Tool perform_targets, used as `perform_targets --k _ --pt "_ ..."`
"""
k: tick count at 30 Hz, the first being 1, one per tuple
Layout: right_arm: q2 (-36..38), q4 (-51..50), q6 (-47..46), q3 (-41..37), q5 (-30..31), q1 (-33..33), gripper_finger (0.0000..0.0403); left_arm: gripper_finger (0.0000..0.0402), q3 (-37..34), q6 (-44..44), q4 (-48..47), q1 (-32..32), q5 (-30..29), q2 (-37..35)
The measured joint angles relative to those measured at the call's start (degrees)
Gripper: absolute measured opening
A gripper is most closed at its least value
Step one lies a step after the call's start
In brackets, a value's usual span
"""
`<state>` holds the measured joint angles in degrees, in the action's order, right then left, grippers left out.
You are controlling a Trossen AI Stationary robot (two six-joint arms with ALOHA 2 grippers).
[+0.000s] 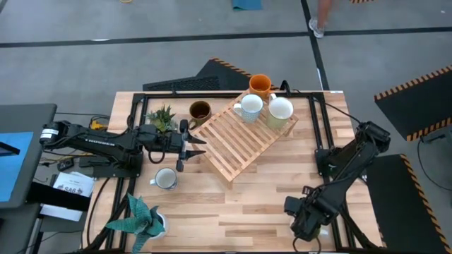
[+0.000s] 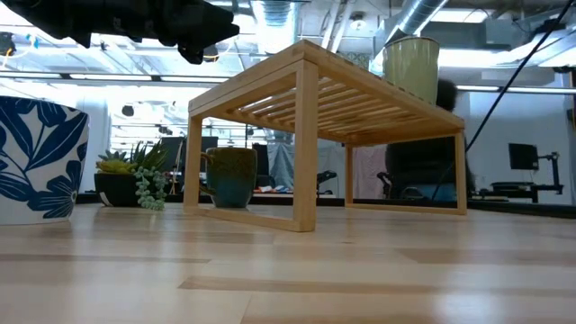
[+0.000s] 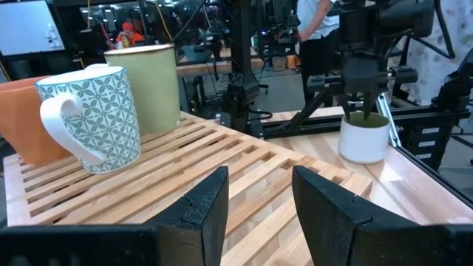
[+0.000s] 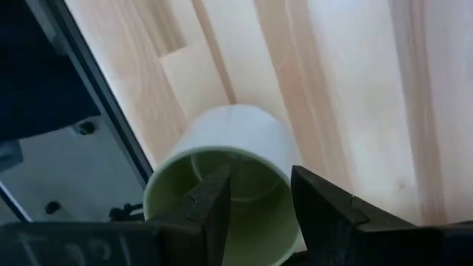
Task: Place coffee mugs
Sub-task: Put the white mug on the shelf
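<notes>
High view, reading from the left: a white label [image 1: 68, 188] lies off the worktop's [image 1: 268, 197] left edge, but its writing is too small to read with certainty, and no brand shows on any mug. A leafy plant in a blue-and-white pot [image 1: 145, 219] stands at the near left corner, and a white mug [image 1: 166, 178] sits alone on the bare wood, probably waiting its turn. Above it the left end effector [image 1: 189, 144] hovers at the near-left end of the slatted rack [image 1: 244, 134], fingers spread with nothing between them; from its own camera the gap faces across the rack's bare slats, with the mugs off to the left, which suits an arm with nothing to carry just now. A dark brown mug [image 1: 200, 110] stands on the wood beside a small succulent [image 1: 162, 118], off the rack. On the rack's far end an orange mug [image 1: 260, 85], a patterned white mug [image 1: 248, 107] and a pale green mug [image 1: 280, 111] cluster close together, apparently packed to leave room. At the near right corner the right end effector [image 4: 260, 198] straddles the rim of a cream mug [image 4: 229, 174], one finger inside and one outside, not visibly clamped, likely because a rim pinch suits lifting it upright.
</notes>
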<state>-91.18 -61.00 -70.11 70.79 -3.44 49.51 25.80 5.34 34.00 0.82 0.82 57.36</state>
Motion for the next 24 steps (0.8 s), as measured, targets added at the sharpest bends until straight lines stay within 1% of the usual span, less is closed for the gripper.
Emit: perform_targets --k 7,10,16,24 --pt "0.26 2.15 0.11 -3.99 -5.16 -0.17 0.0166 0.0137 0.00 -0.02 0.00 0.02 0.00 0.00" --pt "0.32 1.91 0.12 -5.09 -4.76 -0.17 0.0166 0.0137 0.00 -0.02 0.00 0.02 0.00 0.00" --pt "0.03 0.81 1.71 -5.43 -1.42 -0.22 0.0166 0.0137 0.00 -0.02 0.00 0.02 0.00 0.00" --pt "-0.15 1.19 2.34 -5.58 -1.16 -0.77 0.0166 0.0137 0.00 0.00 0.00 0.02 0.00 0.00"
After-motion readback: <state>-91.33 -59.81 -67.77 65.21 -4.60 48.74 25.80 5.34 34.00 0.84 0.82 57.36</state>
